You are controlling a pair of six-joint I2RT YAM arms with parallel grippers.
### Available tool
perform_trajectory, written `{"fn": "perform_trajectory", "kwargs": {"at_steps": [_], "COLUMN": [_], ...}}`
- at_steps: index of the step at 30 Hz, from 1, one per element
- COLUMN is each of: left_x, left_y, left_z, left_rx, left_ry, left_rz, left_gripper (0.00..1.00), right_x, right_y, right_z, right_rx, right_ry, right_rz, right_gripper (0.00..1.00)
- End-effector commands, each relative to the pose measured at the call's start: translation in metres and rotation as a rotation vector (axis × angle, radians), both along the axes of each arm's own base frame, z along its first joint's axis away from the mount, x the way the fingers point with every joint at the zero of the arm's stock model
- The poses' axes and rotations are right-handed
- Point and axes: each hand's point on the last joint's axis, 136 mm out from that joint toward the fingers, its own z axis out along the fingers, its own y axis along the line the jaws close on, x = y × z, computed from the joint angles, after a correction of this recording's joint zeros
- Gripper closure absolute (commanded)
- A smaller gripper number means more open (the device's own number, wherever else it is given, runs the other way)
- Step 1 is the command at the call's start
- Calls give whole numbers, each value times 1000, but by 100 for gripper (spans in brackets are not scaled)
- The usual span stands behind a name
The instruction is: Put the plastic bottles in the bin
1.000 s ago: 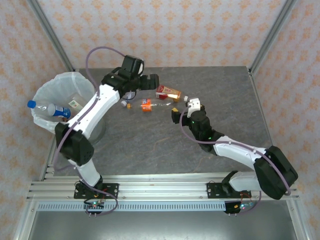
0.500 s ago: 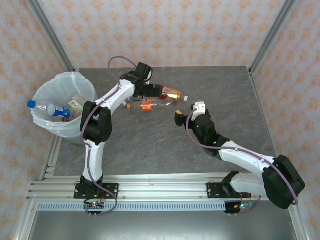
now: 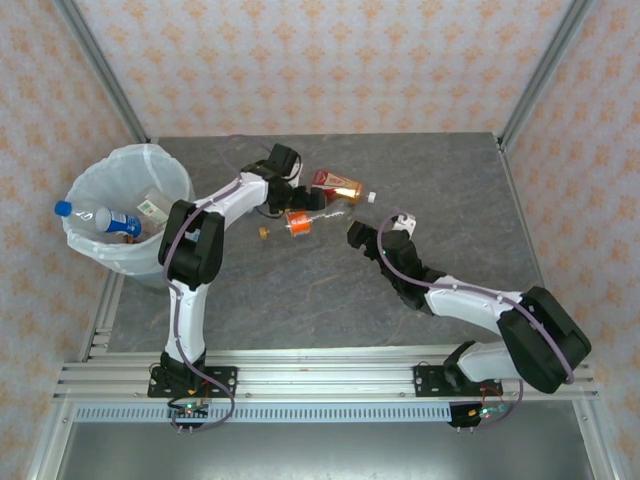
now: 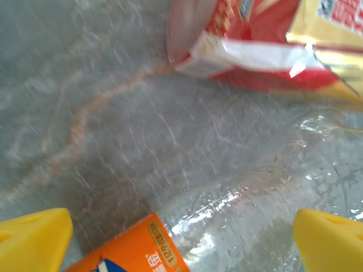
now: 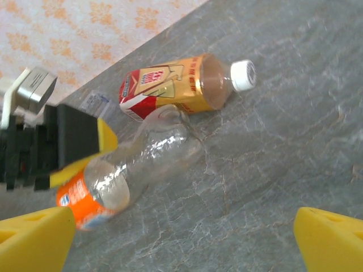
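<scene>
Your left gripper (image 4: 181, 239) is spread wide, its yellow fingertips (image 4: 34, 238) standing one on each side of a crushed clear plastic bottle with an orange label (image 4: 238, 221). The fingers straddle the bottle's body without clamping it, and the bottle lies flat on the grey marbled table (image 3: 450, 190).

Just beyond it, touching or nearly touching its clear end, lies a second plastic bottle with a red and gold label and a white cap (image 5: 170, 85), also on its side. A small orange round cap (image 3: 264, 232) sits on the left end of the orange-labelled bottle.

Your right gripper (image 5: 181, 241) is wide too and holds nothing. It hovers over bare table, near the pair of bottles and pointing at them.

The round grey-blue bin lined with a translucent white bag (image 3: 150, 158) stands at the left edge of the table, well apart from both bottles. A clear bottle with a blue label and blue cap (image 3: 100, 217) lies across its left rim.
</scene>
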Motion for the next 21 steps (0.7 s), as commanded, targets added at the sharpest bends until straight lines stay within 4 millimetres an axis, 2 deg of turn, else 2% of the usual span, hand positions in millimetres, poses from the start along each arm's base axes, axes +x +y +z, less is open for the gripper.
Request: {"fn": "perform_trajectory", "kwargs": {"at_steps": [1,4,8,14,16,21], "left_x": [-11,-27,-46,-78,-87,-106], "left_y": [-13,-16,-22,-37,-42,-53], "left_z": [33,29,28,9,18,16], "left_rx": [-58,-44,-54,11,24,78], "left_ry": [-72,-61,-53,-7,-33,-55], "left_rz": [-28,-46,-75,-186,-236,-368], "left_gripper": [0,0,0,0,0,0], "right_x": [3,7,14,26,30,36], "right_y": [-5,-2,1,12,16,15], "right_z": [-10,-19,-28,-49,-53,-54], "right_rx": [233,389,463,611,646,679], "right_ry": [97,158,196,278,295,303], "right_rz": [-139,-197,-228,-225,-224,-238], "right_gripper": [1,1,1,1,1,1]}}
